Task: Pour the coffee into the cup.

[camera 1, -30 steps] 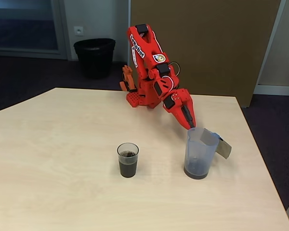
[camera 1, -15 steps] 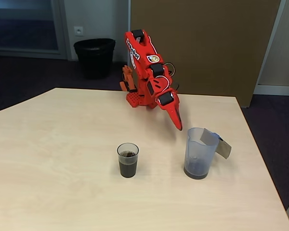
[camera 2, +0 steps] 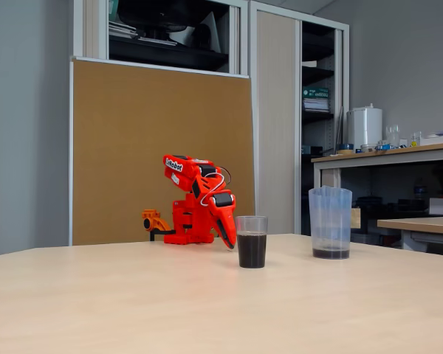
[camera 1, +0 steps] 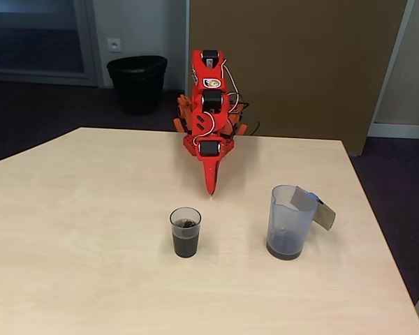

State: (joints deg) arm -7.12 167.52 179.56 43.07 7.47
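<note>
On the pale tabletop [camera 1: 91,230] the gripper [camera 1: 210,187] — jaws together, empty — is swinging away from the jug [camera 1: 289,222]; the cup [camera 1: 186,232] is holding coffee [camera 1: 186,244], so pouring looks done.

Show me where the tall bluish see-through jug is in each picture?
A fixed view: the tall bluish translucent plastic jug stands right of centre on the table, right of the small clear plastic cup of dark coffee.
Another fixed view: the jug stands right of centre, again right of the cup.
Shared landmark: the red robot arm.
</note>
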